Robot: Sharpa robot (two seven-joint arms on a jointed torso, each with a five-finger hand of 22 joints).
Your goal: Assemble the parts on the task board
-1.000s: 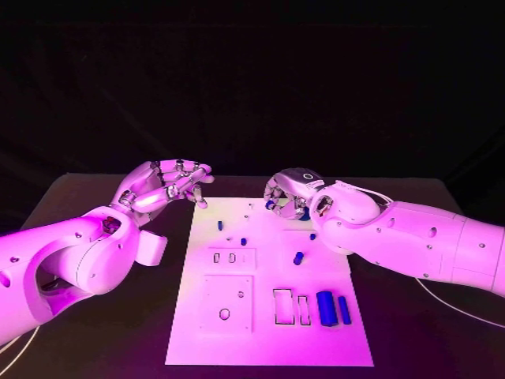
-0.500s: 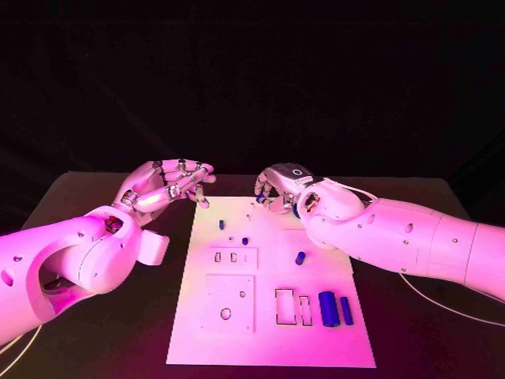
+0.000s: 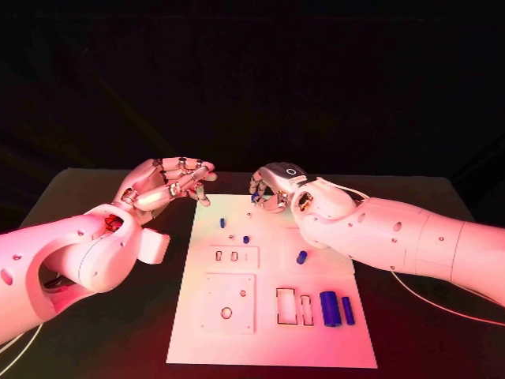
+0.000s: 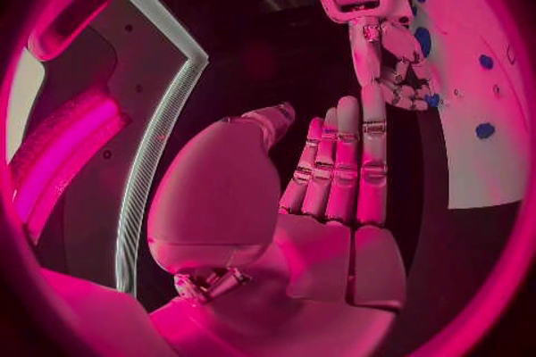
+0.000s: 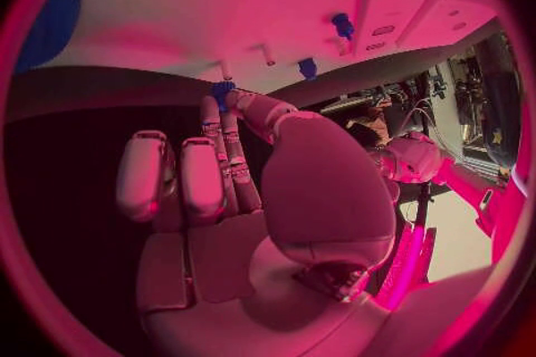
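The white task board (image 3: 270, 335) lies in the middle of the table. On it are small blue pegs (image 3: 222, 223), (image 3: 246, 239), (image 3: 301, 257) and two long blue bars (image 3: 331, 308) near its right edge. My right hand (image 3: 278, 188) hovers over the board's far edge and pinches a small blue part (image 5: 221, 89) between thumb and fingertip; the left wrist view shows that hand (image 4: 385, 53) with the part (image 4: 430, 100) too. Beside the board's far left corner my left hand (image 3: 167, 181) is raised, its fingers (image 4: 340, 161) loosely extended, holding nothing.
The board has rectangular recesses (image 3: 226, 255), (image 3: 226, 304) and narrow slots (image 3: 286, 306) in its near half. A thin cable (image 3: 435, 300) runs over the black table (image 3: 93, 189) on the right. Both forearms flank the board.
My right hand has moved a little left along the board's far edge, keeping the small blue part. The left hand has barely moved.
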